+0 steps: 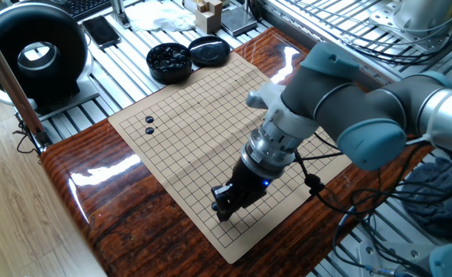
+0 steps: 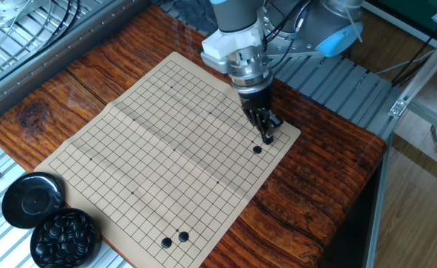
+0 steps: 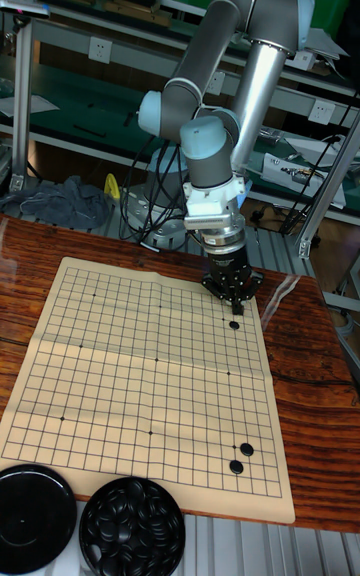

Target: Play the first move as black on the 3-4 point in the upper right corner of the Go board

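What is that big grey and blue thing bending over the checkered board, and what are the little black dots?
That is a robot arm. At its tip is a gripper, two small fingers for picking things up. The three pictures show the same table from different sides; the tall one looks straight at the robot.

The board is for a game called Go. The dots are black stones. One stone lies on the board just beside the gripper, and nothing seems held now. Two more stones sit near another corner. The bowl holds spare stones, and its lid lies next to it.
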Controlling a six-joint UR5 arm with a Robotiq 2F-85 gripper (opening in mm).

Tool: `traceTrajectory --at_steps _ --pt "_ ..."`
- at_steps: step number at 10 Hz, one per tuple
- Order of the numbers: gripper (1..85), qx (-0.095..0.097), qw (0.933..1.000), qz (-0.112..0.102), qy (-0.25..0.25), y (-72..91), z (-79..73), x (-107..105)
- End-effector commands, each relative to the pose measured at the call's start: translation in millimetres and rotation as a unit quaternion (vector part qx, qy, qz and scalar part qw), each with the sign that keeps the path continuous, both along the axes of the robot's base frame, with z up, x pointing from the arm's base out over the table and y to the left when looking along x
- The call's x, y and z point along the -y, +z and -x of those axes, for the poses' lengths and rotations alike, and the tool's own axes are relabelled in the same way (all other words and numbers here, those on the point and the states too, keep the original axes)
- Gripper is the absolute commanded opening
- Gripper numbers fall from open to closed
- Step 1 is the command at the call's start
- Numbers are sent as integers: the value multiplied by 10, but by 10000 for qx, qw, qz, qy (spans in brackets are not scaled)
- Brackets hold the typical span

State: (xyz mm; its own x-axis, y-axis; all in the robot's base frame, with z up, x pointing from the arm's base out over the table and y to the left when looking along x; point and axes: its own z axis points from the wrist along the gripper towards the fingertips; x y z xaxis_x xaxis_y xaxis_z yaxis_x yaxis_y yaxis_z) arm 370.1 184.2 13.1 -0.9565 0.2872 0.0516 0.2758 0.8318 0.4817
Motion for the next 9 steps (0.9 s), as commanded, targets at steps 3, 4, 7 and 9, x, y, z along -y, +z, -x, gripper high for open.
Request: traceTrajectory --at_steps 3,4,7,9 --pt "13 56 9997 -228 21 145 3 39" --pt "13 57 9998 -188 38 133 16 71" --pt "13 95 9997 -208 43 120 13 73" --pt "13 162 9997 -175 23 75 -31 99"
